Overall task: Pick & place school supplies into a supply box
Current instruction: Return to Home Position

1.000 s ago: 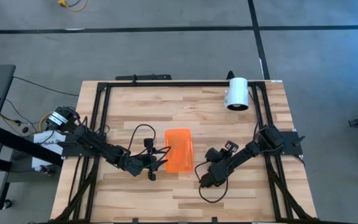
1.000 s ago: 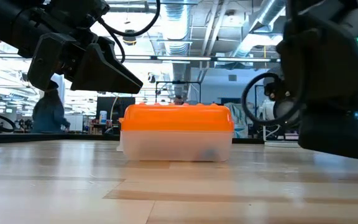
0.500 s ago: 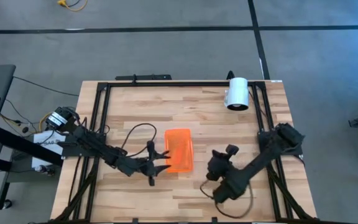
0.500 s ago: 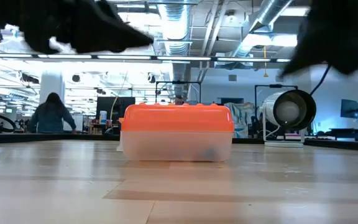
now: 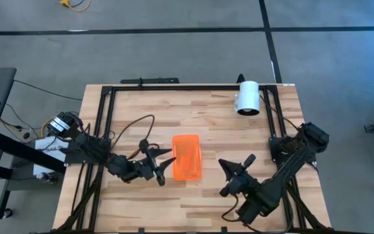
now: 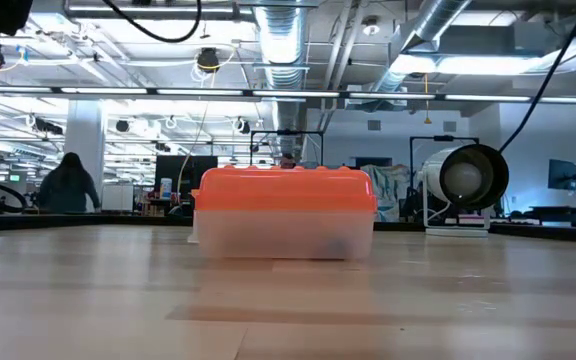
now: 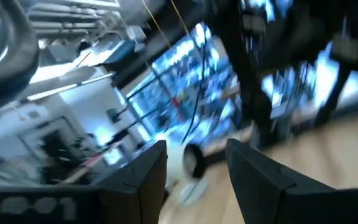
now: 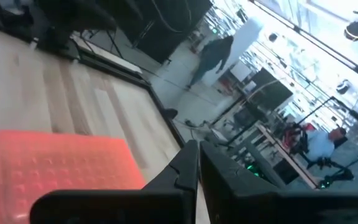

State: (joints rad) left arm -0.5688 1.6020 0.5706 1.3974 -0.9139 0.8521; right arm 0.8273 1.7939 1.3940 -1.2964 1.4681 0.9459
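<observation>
**Hovering clear of a shut supply box**

Filling the lower middle of the high view: pale wooden table point(image 5: 193, 110), ringed by a black frame point(image 5: 193, 87). Reaching in from the left edge, raised well above the table: left arm point(image 5: 96, 151). Reaching in from the right edge and bending toward the table's front: right arm point(image 5: 284, 172).

Dead centre, flat on the boards: supply box point(image 5: 187, 157), ridged orange lid point(image 6: 284, 190) seated on the clear base, closed. Through that cloudy wall, only a dim smudge, contents impossible to name.

Lying on its side near the far right corner, well apart from the box: white cylinder point(image 5: 247, 97).

High beside the box's left flank, not touching: left gripper point(image 5: 163, 166), fingers partly open, nothing between them. Off the box's front-right corner, near but apart: right gripper point(image 8: 198, 148), fingertips pressed together, nothing clamped.

Far off in the room beyond, seen from behind: a person point(image 6: 68, 185) in dark clothes.
</observation>
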